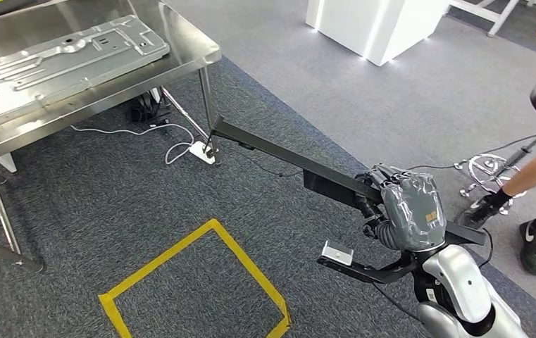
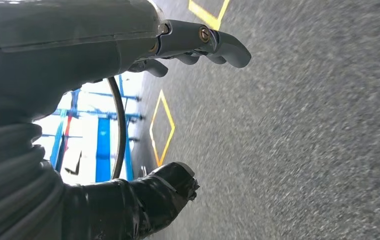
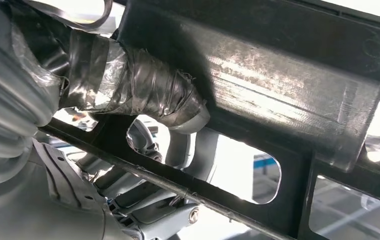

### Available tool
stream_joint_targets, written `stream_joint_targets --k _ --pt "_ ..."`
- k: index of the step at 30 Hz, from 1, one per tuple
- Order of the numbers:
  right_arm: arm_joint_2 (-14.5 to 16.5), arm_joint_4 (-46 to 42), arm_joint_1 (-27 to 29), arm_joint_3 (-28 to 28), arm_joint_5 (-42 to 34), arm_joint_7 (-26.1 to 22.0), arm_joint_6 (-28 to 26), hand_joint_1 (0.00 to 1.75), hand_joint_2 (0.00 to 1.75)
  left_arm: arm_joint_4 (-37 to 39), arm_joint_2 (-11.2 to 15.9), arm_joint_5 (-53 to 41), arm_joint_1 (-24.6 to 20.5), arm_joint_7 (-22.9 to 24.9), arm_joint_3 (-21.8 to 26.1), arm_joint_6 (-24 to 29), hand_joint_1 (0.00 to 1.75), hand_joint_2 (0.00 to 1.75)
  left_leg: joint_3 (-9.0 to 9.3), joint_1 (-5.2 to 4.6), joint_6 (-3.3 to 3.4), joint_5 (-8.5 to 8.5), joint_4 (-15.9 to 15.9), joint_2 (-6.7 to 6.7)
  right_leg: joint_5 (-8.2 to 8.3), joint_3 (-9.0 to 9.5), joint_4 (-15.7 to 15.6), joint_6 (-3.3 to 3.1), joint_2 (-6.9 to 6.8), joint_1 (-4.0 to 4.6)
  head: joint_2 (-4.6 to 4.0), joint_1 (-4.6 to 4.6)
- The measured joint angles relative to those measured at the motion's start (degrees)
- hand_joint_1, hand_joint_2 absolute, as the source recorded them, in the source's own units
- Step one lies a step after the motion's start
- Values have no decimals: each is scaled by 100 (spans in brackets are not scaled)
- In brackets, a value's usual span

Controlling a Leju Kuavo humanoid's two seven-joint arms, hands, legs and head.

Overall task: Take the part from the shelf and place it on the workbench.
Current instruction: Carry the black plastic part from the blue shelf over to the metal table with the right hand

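The part [image 1: 286, 158] is a long black metal frame with cut-out windows. My right hand [image 1: 409, 208] grips its near end at the lower right of the head view, and its far tip points toward the corner leg of the steel workbench [image 1: 187, 60] at the upper left. In the right wrist view the taped thumb [image 3: 143, 87] presses on the part [image 3: 287, 100], with the fingers under it. My left hand [image 2: 78, 55] hangs over the carpet, fingers [image 2: 212, 45] and thumb [image 2: 168, 185] apart, holding nothing.
A stamped silver panel [image 1: 53, 60] lies on the workbench. A yellow tape square [image 1: 201, 282] marks the carpet in front of me. A power strip with cables [image 1: 201, 151] lies by the table leg. A person's legs [image 1: 525, 204] and a stool base [image 1: 490, 169] are at the right.
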Motion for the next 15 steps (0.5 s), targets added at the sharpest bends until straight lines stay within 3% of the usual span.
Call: stream_joint_targets --k 2,4,5,6,8,9,11,12,13,15 --pt "-8 17 -52 4 0 0 -1 175 175 0 -23 0 -1 3 0 -5 0 175 -47 32 -45 32 2 -133 88 141 -370 -54 218 18 -1 2" --pt "-14 31 -77 10 0 3 -1 175 175 2 -35 0 12 4 0 -8 0 175 -93 56 -112 68 -16 -272 99 187 -450 -67 106 23 0 5" --pt "-14 34 -90 15 0 4 -1 175 175 3 -42 0 19 4 0 -9 0 175 -109 47 -137 59 0 -215 121 227 -507 -74 18 12 0 2" --pt "-13 35 -104 21 -1 5 -1 175 175 4 -47 0 21 5 0 -10 0 175 -149 31 -160 -4 79 -61 146 270 -569 -87 -74 -3 0 -8" --pt "-13 38 -129 34 -6 8 1 175 175 4 -42 0 5 6 0 -8 0 175 -372 19 -205 -316 573 369 177 322 -649 -104 -273 -17 -1 -27" --pt "-13 43 -133 43 -11 10 3 175 175 4 -35 1 -5 7 0 -8 0 175 -545 33 -235 -505 936 492 176 322 -650 -113 -370 -17 -1 -32" --pt "-13 59 -133 65 -26 13 8 175 175 4 -29 2 -8 7 0 -8 0 175 -782 77 -299 -672 1437 563 160 309 -632 -101 -564 -25 -1 -33" --pt "-13 67 -133 77 -31 13 10 175 175 4 -28 2 -2 7 0 -9 0 175 -752 98 -330 -604 1406 582 147 305 -617 -84 -653 -34 -1 -32" --pt "-13 71 -135 84 -35 13 11 175 175 4 -25 2 4 7 0 -9 0 175 -601 116 -356 -451 1151 622 127 303 -593 -59 -736 -46 -1 -32" --pt "-13 73 -150 87 -43 14 16 175 175 4 -23 2 6 5 0 -9 0 175 -183 118 -374 -185 406 823 62 302 -520 15 -889 -55 -1 -33"
